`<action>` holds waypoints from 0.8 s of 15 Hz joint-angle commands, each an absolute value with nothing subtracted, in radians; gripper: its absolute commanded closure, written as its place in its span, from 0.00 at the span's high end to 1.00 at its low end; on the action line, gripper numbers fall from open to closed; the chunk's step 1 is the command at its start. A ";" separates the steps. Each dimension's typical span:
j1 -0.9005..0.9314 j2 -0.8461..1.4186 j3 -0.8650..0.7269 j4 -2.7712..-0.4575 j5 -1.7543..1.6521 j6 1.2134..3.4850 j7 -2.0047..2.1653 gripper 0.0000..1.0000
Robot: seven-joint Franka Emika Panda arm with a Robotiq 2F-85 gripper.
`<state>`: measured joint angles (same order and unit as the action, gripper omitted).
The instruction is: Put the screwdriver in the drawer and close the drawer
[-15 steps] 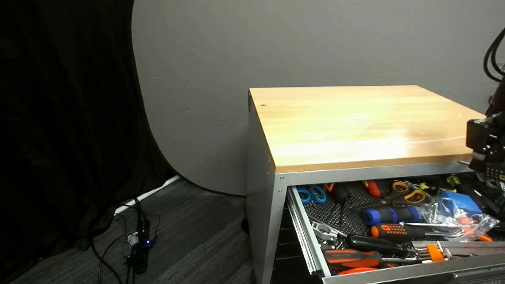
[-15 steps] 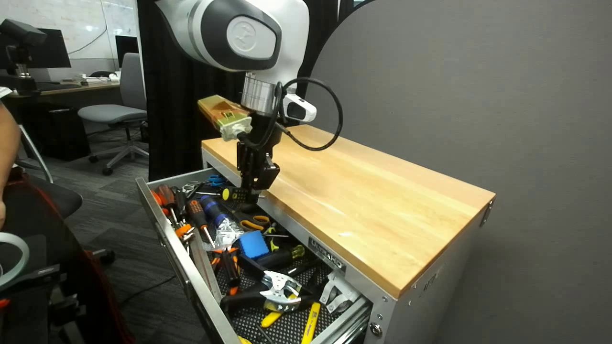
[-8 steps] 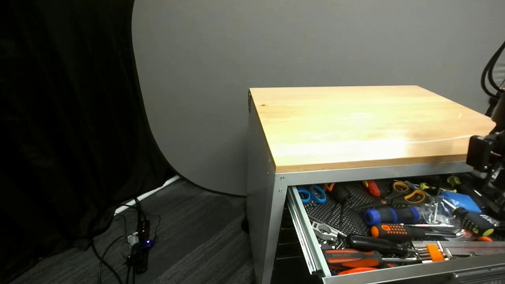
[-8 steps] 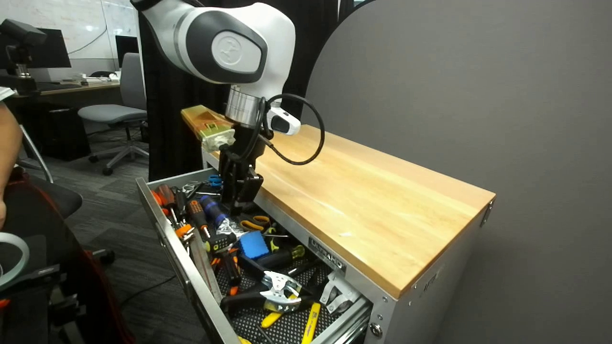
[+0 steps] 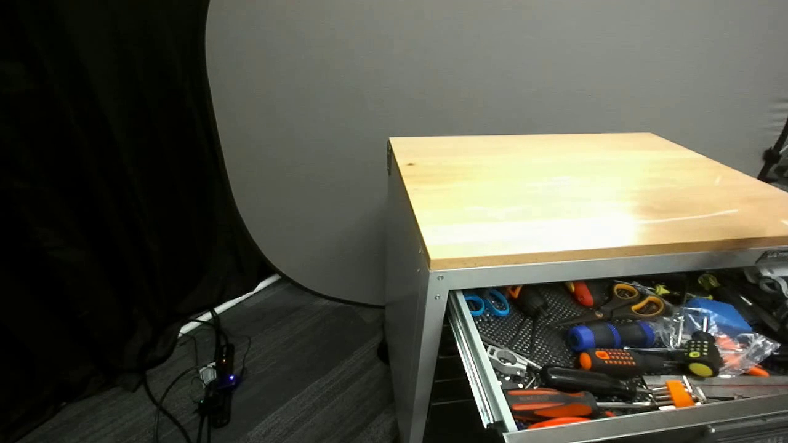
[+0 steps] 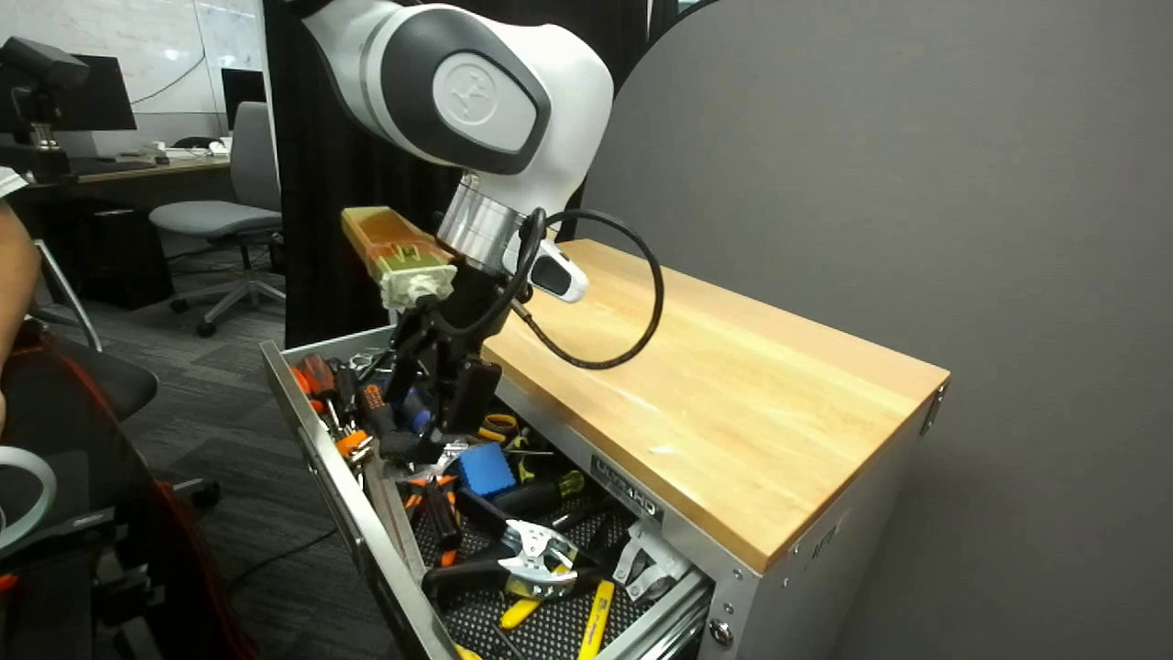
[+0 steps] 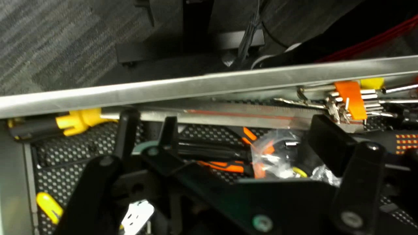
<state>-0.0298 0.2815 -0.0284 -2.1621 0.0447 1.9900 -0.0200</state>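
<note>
Screwdriver [image 5: 702, 353] is lying in open drawer [image 5: 615, 424] nr orange-dotted tool [image 5: 609, 362], showing blk hdl w/ yel-grn dots + end cap. Gripper [image 7: 238, 133] is hanging over drawer, jaws released, standing wide apart. Cab. nameplate [image 6: 626, 485] is reading "ULTRA HD", slightly blurry.

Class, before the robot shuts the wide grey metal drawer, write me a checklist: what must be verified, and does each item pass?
1. Stubby black-and-yellow screwdriver inside the wide grey metal drawer: ok.
2. Black gripper open, holding nothing: ok.
3. Gripper clear of the drawer: not ok, hanging over it.
4. Silver spring clamp with black handles low enough to slide under: cannot tell.
</note>
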 commanded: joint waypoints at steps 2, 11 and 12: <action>-0.068 0.361 -0.061 -2.092 0.030 1.854 -0.020 1.00; -0.073 0.477 -0.083 -2.047 -0.050 1.729 -0.001 1.00; -0.073 0.475 -0.088 -2.044 -0.058 1.721 0.008 1.00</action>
